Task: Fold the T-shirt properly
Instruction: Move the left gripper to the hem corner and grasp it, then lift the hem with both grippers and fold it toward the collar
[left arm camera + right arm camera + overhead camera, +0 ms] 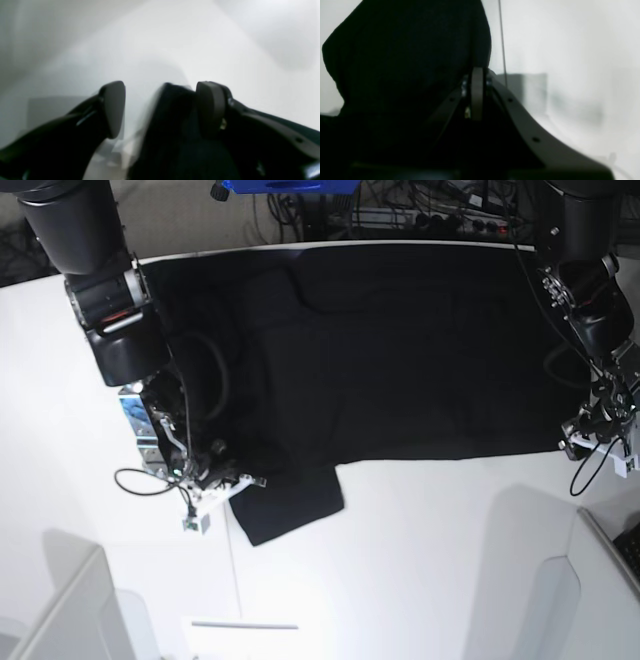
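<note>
The black T-shirt [400, 360] lies spread, plain side up, over the far half of the white table [420, 560]. One flap [290, 505] juts toward the front at its lower left. My right gripper [228, 470] sits at that lower left corner. In the right wrist view its fingers [477, 95] are pressed together with black cloth [395, 62] bunched over them. My left gripper [583, 442] is at the shirt's lower right corner. In the left wrist view it [161, 102] is open, with black cloth [175, 120] lying against the right pad [210, 107].
Cables and a blue object [290, 185] sit behind the table's far edge. White upright panels stand at the front left [70, 610] and front right [570, 600]. A thin white strip [245, 625] lies near the front edge.
</note>
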Controlling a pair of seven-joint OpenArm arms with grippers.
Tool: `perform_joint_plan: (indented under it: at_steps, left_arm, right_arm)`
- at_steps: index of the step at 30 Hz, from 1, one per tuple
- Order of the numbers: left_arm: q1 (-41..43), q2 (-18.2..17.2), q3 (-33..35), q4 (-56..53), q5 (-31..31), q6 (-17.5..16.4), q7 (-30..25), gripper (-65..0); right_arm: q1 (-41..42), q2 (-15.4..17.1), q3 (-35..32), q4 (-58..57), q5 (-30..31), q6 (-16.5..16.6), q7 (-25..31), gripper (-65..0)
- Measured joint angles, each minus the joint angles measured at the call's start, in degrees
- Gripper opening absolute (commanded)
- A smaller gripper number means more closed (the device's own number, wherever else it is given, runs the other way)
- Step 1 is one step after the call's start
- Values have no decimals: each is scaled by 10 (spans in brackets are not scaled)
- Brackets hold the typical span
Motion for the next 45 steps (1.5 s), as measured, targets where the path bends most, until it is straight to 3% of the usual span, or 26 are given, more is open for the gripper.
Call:
perform_joint_plan:
  at_steps: [5,8,13,20,31,37,45]
  left_arm:
    - [9,-2,-1,0,-2,1,-7,-536]
    - [9,2,-1,0,-4,0,-7,-650]
    - [10,4,0,1,-5,-1,-8,-650]
    - [26,0,57,13,-16,0,-25,-650]
    - [66,13,59,109,-3,-2,19,-650]
    - [99,10,66,126,-116,-2,24,-650]
    - [116,9,66,170,-128,-2,23,-650]
  right_arm:
    - [0,0,0,0,0,0,0,-650]
    - [0,0,0,0,0,0,0,-650]
    - [0,0,0,0,0,0,0,-650]
    - [-2,0,0,0,0,0,2,-650]
    - [-15,7,0,4,1,0,46,-650]
    - [-47,37,0,88,-1,-2,52,-650]
    - [-57,38,0,99,-1,-2,56,-650]
